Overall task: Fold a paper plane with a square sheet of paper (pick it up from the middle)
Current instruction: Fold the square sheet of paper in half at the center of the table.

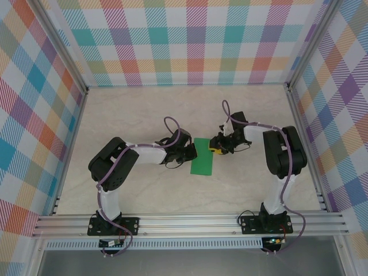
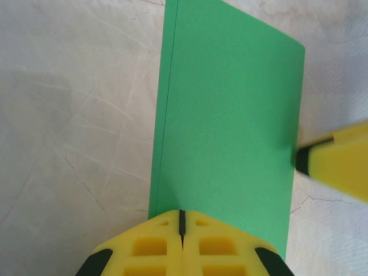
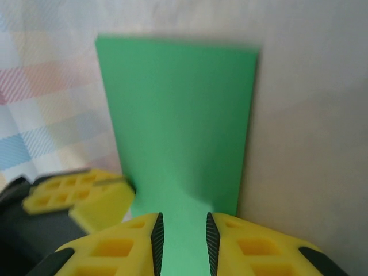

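The square sheet of paper (image 1: 202,164) is bright green and lies flat on the table as a narrow rectangle. A doubled edge along its long side (image 2: 163,132) shows it is folded in two layers. My left gripper (image 1: 192,154) is shut, its tip (image 2: 182,215) resting at the sheet's near edge with the paper seemingly pinched between the jaws. My right gripper (image 1: 215,150) comes in from the opposite side, low over the sheet's far edge. Its jaws (image 3: 183,241) stand a little apart, with the green paper (image 3: 178,115) showing through the gap. One right fingertip (image 2: 336,164) touches the paper's edge.
The table (image 1: 144,115) is pale marbled stone with checked walls on three sides and an aluminium rail (image 1: 190,221) along the front. A yellow finger of the left gripper (image 3: 86,198) lies close beside the right jaws.
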Robot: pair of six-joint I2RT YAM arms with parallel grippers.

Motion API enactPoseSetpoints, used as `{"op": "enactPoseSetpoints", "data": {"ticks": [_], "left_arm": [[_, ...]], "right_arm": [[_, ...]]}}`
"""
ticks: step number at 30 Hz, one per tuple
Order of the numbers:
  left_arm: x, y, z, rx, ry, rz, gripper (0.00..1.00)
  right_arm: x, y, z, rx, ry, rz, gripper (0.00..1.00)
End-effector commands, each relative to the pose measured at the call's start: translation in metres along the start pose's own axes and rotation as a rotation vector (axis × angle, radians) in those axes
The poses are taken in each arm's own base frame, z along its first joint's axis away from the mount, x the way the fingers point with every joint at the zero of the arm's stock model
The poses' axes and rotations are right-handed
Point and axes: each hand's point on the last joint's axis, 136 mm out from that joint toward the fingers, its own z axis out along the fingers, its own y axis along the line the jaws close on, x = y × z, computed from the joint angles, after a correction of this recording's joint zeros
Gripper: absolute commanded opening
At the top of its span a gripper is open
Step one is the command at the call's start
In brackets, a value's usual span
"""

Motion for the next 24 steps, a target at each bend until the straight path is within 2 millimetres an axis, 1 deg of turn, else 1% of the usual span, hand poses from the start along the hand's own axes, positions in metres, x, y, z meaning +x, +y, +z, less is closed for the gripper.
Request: {"op": "enactPoseSetpoints", "data": {"ticks": [1, 4, 5, 9, 11, 13, 14, 19, 21, 24], "left_arm": [[0.053, 0.067, 0.003, -0.225, 0.168, -0.027, 0.00], [0.052, 0.065, 0.002, -0.216, 0.163, -0.030, 0.00], [0.052, 0.064, 0.002, -0.215, 0.165, -0.030, 0.00], [0.052, 0.065, 0.002, -0.217, 0.167, -0.031, 0.00], [0.053, 0.066, 0.002, -0.221, 0.168, -0.028, 0.00], [0.054, 0.066, 0.002, -0.217, 0.169, -0.027, 0.00], [0.054, 0.066, 0.002, -0.219, 0.169, -0.029, 0.00], [0.052, 0.064, 0.002, -0.213, 0.167, -0.029, 0.00], [0.052, 0.064, 0.001, -0.212, 0.162, -0.028, 0.00], [0.052, 0.062, 0.001, -0.202, 0.163, -0.031, 0.00]], "right_arm": [[0.018, 0.022, -0.006, -0.075, 0.015, -0.062, 0.29], [0.034, 0.016, 0.000, -0.068, 0.039, -0.060, 0.31], [0.039, 0.012, 0.004, -0.050, 0.050, -0.056, 0.31], [0.048, -0.017, 0.018, 0.036, 0.071, -0.013, 0.30], [0.052, -0.029, 0.021, 0.072, 0.082, 0.003, 0.30], [0.056, -0.032, 0.022, 0.076, 0.089, 0.003, 0.30], [0.057, -0.030, 0.021, 0.074, 0.090, 0.002, 0.30], [0.060, -0.001, 0.001, 0.029, 0.056, -0.060, 0.31], [0.063, 0.005, -0.004, 0.016, 0.051, -0.074, 0.31], [0.075, 0.008, 0.000, -0.014, 0.077, -0.077, 0.31]]}}
